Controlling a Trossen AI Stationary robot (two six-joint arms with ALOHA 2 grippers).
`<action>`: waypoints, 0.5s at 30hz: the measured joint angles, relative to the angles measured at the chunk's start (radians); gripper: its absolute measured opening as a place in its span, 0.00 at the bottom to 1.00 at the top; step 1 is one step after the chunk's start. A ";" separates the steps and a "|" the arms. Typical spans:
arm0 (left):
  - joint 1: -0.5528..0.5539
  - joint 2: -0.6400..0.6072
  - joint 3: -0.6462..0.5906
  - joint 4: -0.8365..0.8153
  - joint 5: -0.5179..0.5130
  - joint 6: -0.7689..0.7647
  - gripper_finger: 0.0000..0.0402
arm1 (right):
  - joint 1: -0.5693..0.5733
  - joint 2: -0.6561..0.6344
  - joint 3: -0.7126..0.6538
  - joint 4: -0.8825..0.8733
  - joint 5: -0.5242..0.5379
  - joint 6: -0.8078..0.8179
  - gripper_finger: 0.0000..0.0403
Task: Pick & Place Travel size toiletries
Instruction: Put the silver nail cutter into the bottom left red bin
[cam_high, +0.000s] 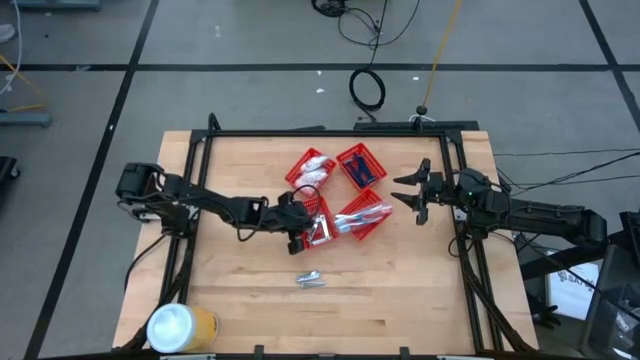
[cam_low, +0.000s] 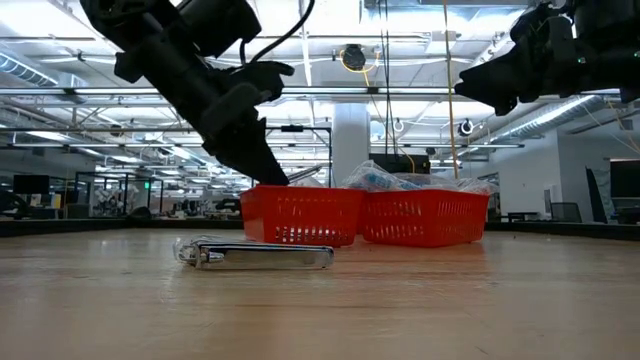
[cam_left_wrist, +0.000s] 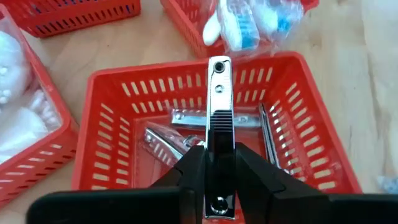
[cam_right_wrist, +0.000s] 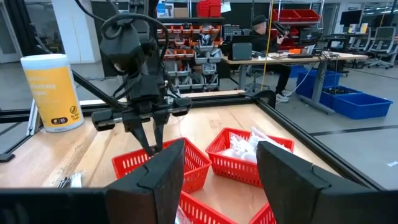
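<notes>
My left gripper (cam_left_wrist: 219, 186) is shut on a chrome nail clipper (cam_left_wrist: 219, 106), held over a red mesh basket (cam_left_wrist: 99, 124) in which several more clippers (cam_left_wrist: 186, 118) lie. In the high view this gripper (cam_high: 300, 226) is at the table's middle, beside the cluster of red baskets. On the wood nearer the front edge lie two loose clippers (cam_high: 310, 279). Other travel size toiletries fill the neighbouring baskets: white packets (cam_left_wrist: 15, 124) and wrapped pieces (cam_left_wrist: 242, 25). My right gripper (cam_right_wrist: 221, 180) stands open to the right of the baskets, holding nothing. My left gripper pinches the nail clipper by its two long sides (cam_left_wrist: 219, 155), at its near end, between the two fingers (cam_left_wrist: 252, 177). The fingers slant down from the table's left, and the clipper sticks out along them. Its free end (cam_low: 305, 175) hangs just above the basket's rim.
Several red baskets (cam_high: 362, 215) stand together at the table's middle back. A large yellow can with a white lid (cam_high: 180, 327) stands at the front left corner. A black frame (cam_high: 330, 133) runs along the table's edges. A person sits at a desk (cam_right_wrist: 261, 28) beyond the table.
</notes>
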 joint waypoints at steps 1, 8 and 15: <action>0.000 0.000 0.000 0.005 0.000 -0.014 0.18 | 0.000 0.000 0.000 0.000 0.000 0.000 0.46; 0.017 0.000 0.000 0.019 -0.004 -0.118 0.38 | 0.000 0.000 0.000 0.000 0.000 0.001 0.46; 0.022 -0.017 0.000 0.009 0.001 -0.018 0.56 | 0.000 0.000 0.000 -0.001 0.000 0.010 0.46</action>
